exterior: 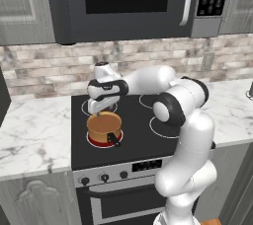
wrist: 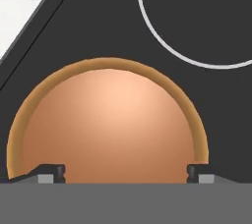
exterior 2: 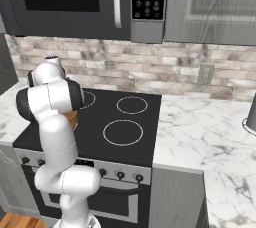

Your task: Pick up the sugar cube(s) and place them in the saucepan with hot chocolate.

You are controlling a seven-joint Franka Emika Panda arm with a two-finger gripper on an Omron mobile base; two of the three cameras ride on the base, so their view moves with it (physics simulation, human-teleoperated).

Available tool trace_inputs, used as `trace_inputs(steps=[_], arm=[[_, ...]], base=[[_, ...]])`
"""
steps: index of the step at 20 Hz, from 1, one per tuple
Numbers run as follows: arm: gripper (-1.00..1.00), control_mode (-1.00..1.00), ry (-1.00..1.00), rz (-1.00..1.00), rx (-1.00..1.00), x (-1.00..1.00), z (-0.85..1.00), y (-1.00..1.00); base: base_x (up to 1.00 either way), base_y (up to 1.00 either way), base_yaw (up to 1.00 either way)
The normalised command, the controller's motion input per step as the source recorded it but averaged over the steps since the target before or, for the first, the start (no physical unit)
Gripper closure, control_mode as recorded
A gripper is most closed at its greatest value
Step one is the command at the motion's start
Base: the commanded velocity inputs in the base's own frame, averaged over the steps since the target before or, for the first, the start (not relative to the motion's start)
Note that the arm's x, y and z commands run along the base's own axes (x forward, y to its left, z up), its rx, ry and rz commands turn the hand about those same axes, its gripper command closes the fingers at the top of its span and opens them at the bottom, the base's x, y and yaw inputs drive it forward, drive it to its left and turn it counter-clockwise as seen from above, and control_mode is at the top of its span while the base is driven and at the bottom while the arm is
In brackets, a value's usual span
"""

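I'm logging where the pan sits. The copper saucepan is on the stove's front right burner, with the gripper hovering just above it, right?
Not quite: the saucepan sits on the front left burner, as the left base view shows. The gripper does hover just above it, over the stove.

The black stovetop [exterior: 133, 135] sits between two white marble counters [exterior: 34, 135]. On it, centred on the front-left burner, stands the copper saucepan [exterior: 104, 129], its black handle pointing toward five o'clock.
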Motion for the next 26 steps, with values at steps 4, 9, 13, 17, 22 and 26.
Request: trace_inputs(steps=[4,9,13,17,22,26], arm=[[-1.0,-1.0,-0.04,0.0,0.02,0.0,0.22,0.0],[-1.0,-1.0,-0.07,0.0,0.02,0.0,0.23,0.0],[-1.0,-1.0,-0.11,0.0,0.02,-0.01,0.29,0.0],[-1.0,-1.0,-0.15,0.0,0.03,-0.09,0.36,0.0],[-1.0,-1.0,-0.12,0.0,0.06,-0.34,0.19,0.0],[-1.0,-1.0,-0.06,0.0,0.06,-0.37,0.03,0.0]], base=[[0.0,0.0,0.0],[0.0,0.0,0.0],[0.0,0.0,0.0],[0.0,0.0,0.0],[0.0,0.0,0.0],[0.0,0.0,0.0]])
